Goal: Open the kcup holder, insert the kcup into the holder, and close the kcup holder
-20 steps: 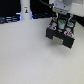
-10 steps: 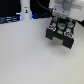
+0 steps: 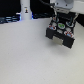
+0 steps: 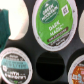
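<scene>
Panda arm's gripper point(image 3: 60, 20) hangs right over the kcup holder point(image 3: 62, 37), a black box on the white table point(image 3: 30, 55) at the exterior view's far right. Finger state: cannot tell, blurred. Wrist view shows holder's black top with round slots; a green-lidded kcup point(image 4: 54, 21) sits in one, an empty hole point(image 4: 50, 67) just beside it. The arm's white base stands at the back left.

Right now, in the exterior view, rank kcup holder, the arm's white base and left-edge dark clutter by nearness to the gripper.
1. kcup holder, directly under the gripper.
2. the arm's white base, back, toward the left.
3. dark clutter, far left edge.
</scene>
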You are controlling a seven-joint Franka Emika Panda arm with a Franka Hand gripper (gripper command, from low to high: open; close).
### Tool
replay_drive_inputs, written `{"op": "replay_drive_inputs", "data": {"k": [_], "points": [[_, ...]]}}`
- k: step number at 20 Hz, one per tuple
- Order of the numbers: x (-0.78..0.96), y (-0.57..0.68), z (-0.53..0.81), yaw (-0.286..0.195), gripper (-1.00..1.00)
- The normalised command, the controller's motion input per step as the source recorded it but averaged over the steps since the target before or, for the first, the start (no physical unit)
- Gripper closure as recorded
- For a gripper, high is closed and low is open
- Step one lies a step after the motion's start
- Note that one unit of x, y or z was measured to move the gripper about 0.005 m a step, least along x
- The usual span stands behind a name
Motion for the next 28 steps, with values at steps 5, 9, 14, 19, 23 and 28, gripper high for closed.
{"op": "replay_drive_inputs", "data": {"k": [5, 9, 14, 19, 23, 28], "points": [[0.53, -0.41, 0.36, 0.053, -1.0], [0.69, -0.43, 0.26, 0.014, -1.0], [0.73, -0.43, 0.18, 0.005, -1.0], [0.75, -0.37, 0.12, 0.001, -1.0], [0.83, -0.27, 0.01, -0.007, -1.0], [0.76, -0.13, -0.03, -0.004, -1.0]]}}
